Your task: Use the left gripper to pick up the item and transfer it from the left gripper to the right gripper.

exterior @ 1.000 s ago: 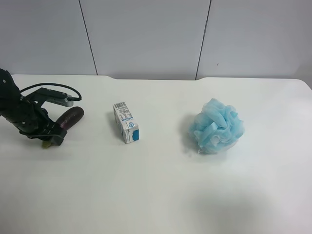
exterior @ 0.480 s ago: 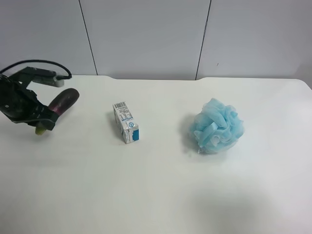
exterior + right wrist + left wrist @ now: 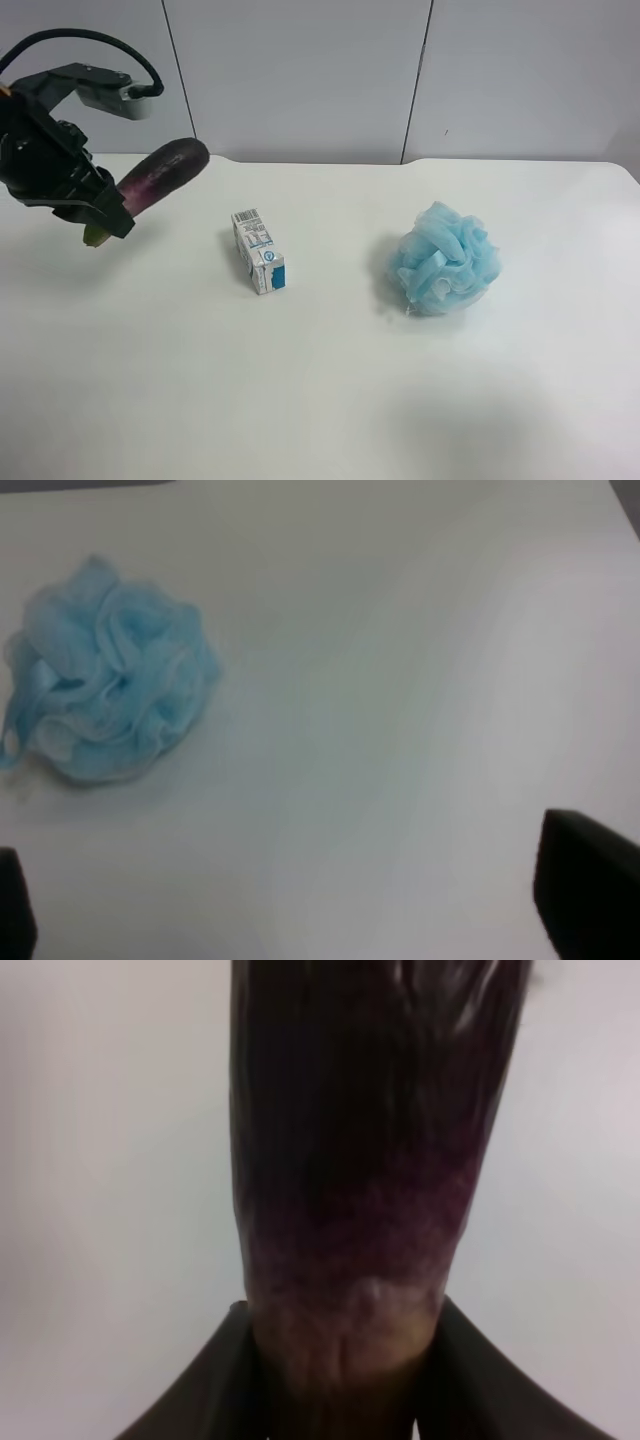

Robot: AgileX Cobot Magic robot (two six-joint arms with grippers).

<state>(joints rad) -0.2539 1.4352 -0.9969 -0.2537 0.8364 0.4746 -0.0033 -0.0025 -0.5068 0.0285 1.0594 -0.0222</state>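
Note:
My left gripper is shut on the item, a small eggplant, near its yellow-green tip, and holds it tilted in the air above the table's far left. The dark purple end points up and toward the carton. In the left wrist view the eggplant fills the frame between the dark jaws of the left gripper. My right gripper shows only as two dark fingertips far apart at the frame's corners, open and empty. It is out of the exterior high view.
A white-and-blue carton stands on the white table left of centre. A fluffy light-blue bath puff sits right of centre; it also shows in the right wrist view. A grey panelled wall is behind.
My left gripper has risen from the table with the eggplant in it, going up and a little toward the carton. The carton and puff have not moved.

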